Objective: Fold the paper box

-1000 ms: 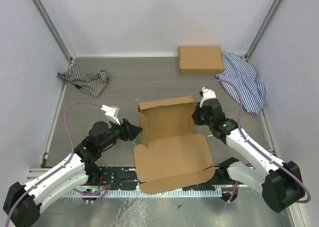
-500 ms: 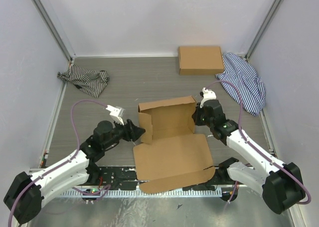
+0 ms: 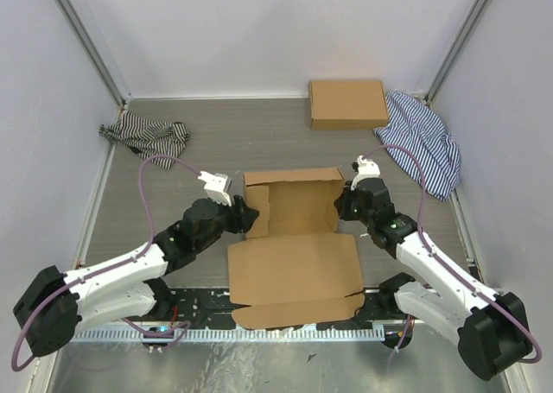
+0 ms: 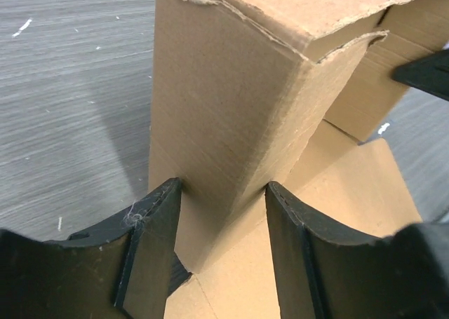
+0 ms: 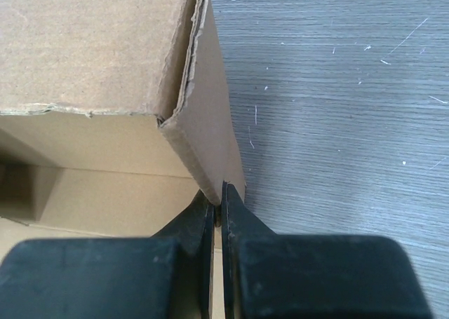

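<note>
Left gripper first: its two fingers stood wide apart, straddling the upright left wall of the paper box at that wall's near corner. Cardboard filled the gap between them and met the inner edge of each finger. Whether they were squeezing it or only set around it, I could not tell. Just ahead of those fingertips the wall rose upright with a ragged top edge. Past it, the hollow of the box opened toward my other tool.

My right gripper was clenched on the box's right wall. Seen from its wrist camera, the two fingers lay almost together, with only the thin lower corner of that wall nipped between them. On the inner side of that grip was the inside of the box, with the back wall standing. On the outer side was the bare grey table.

So the box sat between my two grippers, one at each side wall. Its large flat panel lay on the table behind the fingertips, reaching back toward my arm bases.

Well beyond the right gripper lay a closed cardboard box, with a striped cloth just beside it. Well beyond the left gripper, off to its left, lay a crumpled striped cloth.
</note>
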`<state>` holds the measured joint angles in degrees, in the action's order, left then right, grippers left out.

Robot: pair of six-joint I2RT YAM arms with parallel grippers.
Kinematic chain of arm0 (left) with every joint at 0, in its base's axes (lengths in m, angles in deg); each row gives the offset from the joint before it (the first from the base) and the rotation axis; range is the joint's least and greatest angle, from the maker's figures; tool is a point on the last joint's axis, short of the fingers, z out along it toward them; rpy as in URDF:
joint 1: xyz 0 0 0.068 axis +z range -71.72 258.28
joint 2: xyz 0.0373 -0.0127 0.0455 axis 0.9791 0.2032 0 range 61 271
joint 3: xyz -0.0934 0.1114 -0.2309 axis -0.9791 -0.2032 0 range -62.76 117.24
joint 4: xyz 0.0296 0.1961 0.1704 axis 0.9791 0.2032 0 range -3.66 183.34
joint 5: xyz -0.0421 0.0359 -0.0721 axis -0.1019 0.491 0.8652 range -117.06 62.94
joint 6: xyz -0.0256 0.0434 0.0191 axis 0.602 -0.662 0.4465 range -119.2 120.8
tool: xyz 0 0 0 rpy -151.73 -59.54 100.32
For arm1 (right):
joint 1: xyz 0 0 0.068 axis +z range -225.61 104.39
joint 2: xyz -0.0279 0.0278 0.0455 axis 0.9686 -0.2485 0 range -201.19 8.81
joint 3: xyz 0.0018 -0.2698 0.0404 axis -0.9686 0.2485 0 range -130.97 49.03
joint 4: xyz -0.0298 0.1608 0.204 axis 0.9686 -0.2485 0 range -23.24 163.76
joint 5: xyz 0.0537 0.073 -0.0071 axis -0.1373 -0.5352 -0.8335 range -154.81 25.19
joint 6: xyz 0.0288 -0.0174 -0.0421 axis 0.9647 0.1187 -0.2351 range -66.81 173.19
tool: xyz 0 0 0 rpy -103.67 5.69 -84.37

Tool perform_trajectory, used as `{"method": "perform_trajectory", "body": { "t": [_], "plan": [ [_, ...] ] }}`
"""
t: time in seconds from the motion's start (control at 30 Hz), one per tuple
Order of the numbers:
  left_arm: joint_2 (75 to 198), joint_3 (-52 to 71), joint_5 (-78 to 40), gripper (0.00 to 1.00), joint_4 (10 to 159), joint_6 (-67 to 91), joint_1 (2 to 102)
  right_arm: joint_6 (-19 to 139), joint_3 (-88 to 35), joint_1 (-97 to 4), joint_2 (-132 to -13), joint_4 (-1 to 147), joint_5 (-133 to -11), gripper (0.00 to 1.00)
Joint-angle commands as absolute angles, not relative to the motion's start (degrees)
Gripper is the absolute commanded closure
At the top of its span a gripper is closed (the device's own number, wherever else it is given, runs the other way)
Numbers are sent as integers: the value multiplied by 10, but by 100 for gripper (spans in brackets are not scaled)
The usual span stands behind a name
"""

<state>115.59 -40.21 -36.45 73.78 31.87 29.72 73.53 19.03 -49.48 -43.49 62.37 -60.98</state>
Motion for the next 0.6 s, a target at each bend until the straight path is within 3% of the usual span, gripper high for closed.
{"method": "perform_trajectory", "body": {
  "t": [0.0, 0.27, 0.37, 0.47, 0.57],
  "plan": [
    [1193, -368, -473, 43, 745, 292, 271, 764, 191, -491, -408, 621, -635, 99],
    [1237, -355, -587, 57, 757, 296, 244, 772, 191, -486, -389, 616, -635, 99],
    [1256, -342, -633, 70, 771, 288, 232, 772, 186, -485, -388, 610, -634, 99],
    [1271, -325, -691, 96, 792, 282, 219, 773, 181, -485, -384, 603, -633, 99],
    [1289, -301, -739, 100, 834, 282, 210, 774, 179, -483, -380, 597, -626, 99]
  ]
}}
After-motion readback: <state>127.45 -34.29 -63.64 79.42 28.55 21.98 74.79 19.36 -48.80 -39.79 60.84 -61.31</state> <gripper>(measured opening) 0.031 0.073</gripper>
